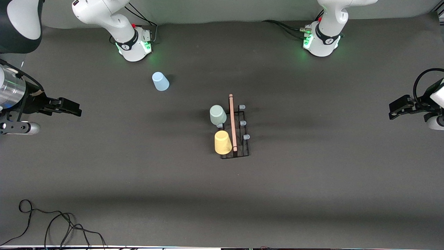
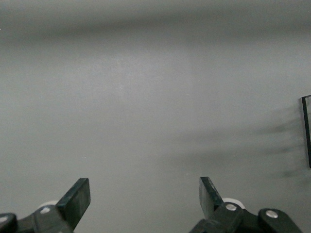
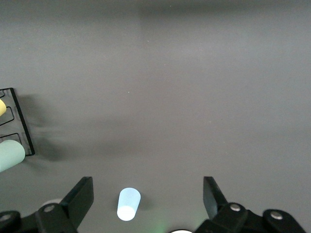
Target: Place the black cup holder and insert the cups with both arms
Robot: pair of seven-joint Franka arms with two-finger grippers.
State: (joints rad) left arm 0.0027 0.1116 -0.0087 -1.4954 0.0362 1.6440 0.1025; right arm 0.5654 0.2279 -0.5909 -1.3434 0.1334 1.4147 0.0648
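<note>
The black cup holder stands mid-table, its wooden rod running along the top. A grey-green cup and a yellow cup sit on pegs on the side toward the right arm's end. The other side's pegs are bare. A light blue cup stands upside down near the right arm's base, also seen as the blue cup between the right fingers' line of sight. My right gripper hangs open and empty over the right arm's end. My left gripper is open and empty over the left arm's end.
Loose black cables lie at the table's near corner on the right arm's end. The two arm bases stand along the edge farthest from the front camera. The holder's edge shows in the left wrist view.
</note>
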